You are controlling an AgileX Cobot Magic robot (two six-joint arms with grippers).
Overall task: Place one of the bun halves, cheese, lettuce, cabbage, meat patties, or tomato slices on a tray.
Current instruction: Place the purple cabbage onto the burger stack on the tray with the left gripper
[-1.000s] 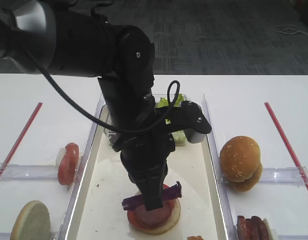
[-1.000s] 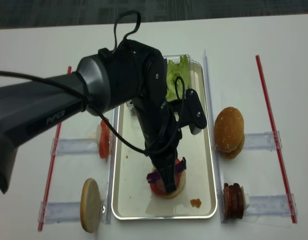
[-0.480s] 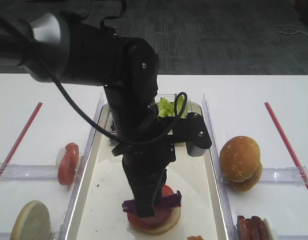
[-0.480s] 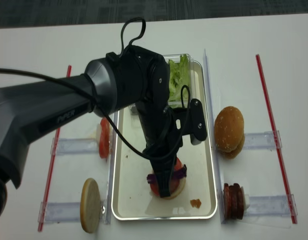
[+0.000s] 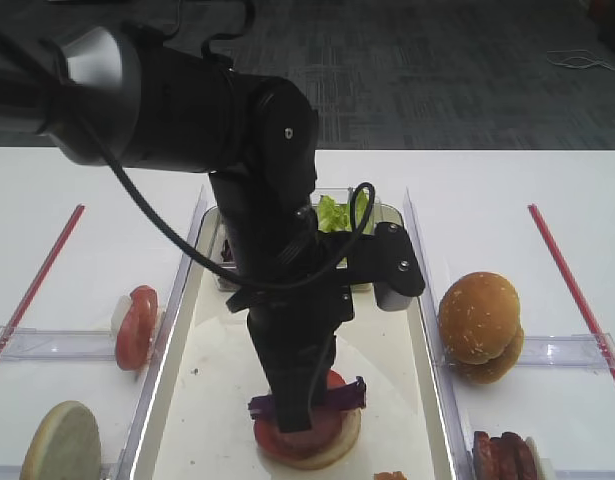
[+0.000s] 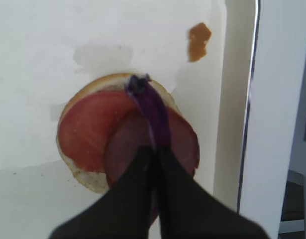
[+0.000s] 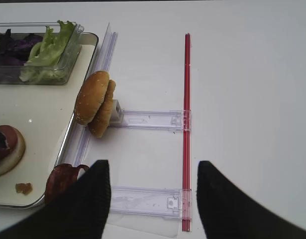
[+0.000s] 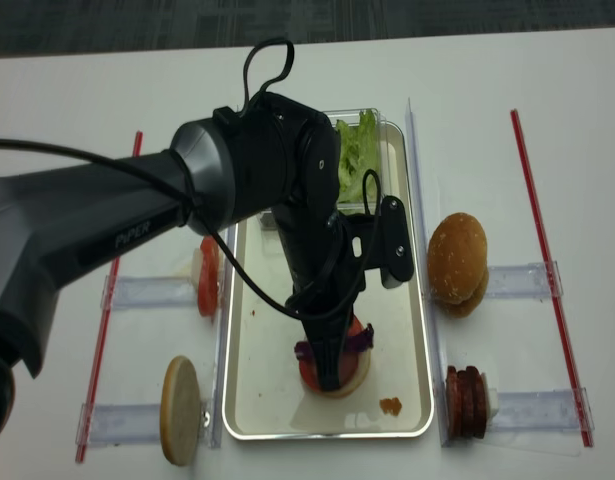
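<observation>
White tabletop [image 8: 67, 100] carries the long cream tray [image 8: 252, 400], rim raised. Left arm reaches across the tray; left gripper [image 6: 155, 154] points down onto the stack near the tray's front end, fingers pressed together, pinching the middle of the purple cabbage strip [image 6: 152, 107]. The strip lies across the tomato slice [image 6: 88, 132] and meat patty [image 6: 128, 149], both on a pale bun half [image 5: 332, 447]. Clear tub [image 7: 38, 77] at the tray's far end holds lettuce [image 7: 48, 47] and more purple shreds. Right gripper [image 7: 150, 199] hangs apart above the tabletop right of the tray, jaws spread, holding nothing. Sesame bun [image 8: 457, 262] stands on edge just right of the tray.
</observation>
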